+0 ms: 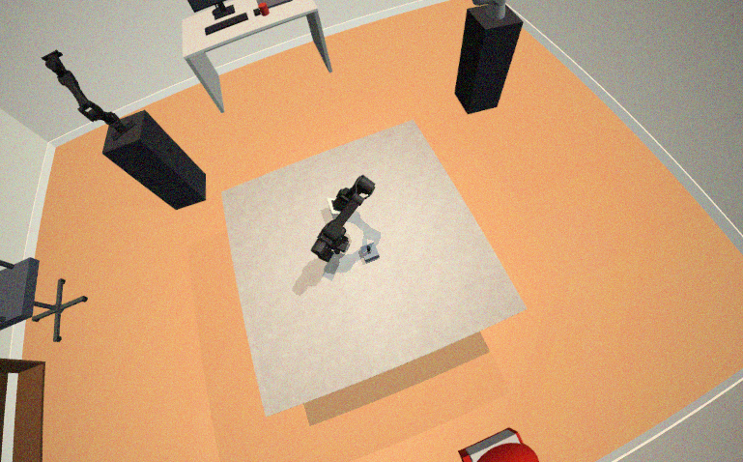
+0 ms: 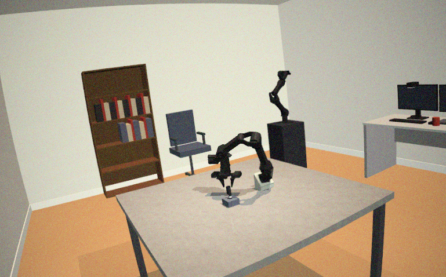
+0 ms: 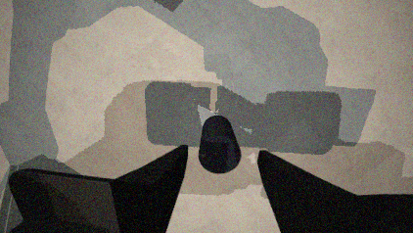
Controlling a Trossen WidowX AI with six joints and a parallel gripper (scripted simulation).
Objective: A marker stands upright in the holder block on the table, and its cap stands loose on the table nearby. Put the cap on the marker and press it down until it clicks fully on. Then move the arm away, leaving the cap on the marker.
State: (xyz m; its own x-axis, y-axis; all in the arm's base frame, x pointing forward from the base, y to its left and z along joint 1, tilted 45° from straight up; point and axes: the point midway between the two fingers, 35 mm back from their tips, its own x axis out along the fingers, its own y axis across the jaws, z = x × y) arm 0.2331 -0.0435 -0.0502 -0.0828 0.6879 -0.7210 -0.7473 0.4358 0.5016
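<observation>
- The room has an orange floor (image 2: 417,220) and pale walls; a brown bookshelf (image 2: 121,127) with red, grey and cream books stands at the far left wall, with a blue-grey office chair (image 2: 185,137) just to its right.
- A desk (image 2: 414,137) at the right carries two dark monitors (image 2: 417,98), a keyboard and a red mug (image 2: 435,120).
- A black pedestal (image 2: 286,142) beyond the surface bears a second dark arm (image 2: 279,96) that reaches upward.
- The surface (image 2: 286,220) is a pale grey-beige square top on dark legs, crossed by soft shadows of the working arm.
- The working arm (image 2: 249,141) rises from a white base (image 2: 263,181) at the far side of the surface and arches over toward the left, with its wrist pointing straight down.
- The tool (image 2: 227,179) hangs with its two dark fingers spread apart and nothing pinched between them.
- The cap (image 3: 219,144) is a short, dark, rounded cylinder standing upright on the surface; in the wrist view it sits centred between the fingers, with a gap on either side.
- In the exterior view the cap (image 2: 228,190) stands directly below the tool, and the fingertips are above its top, not touching it.
- The holder block (image 2: 231,201) is a small grey-blue cube just nearer than the cap, close to it.
- The marker (image 2: 230,197) shows only as a small pale tip at the block's top; its body is too small to make out.
</observation>
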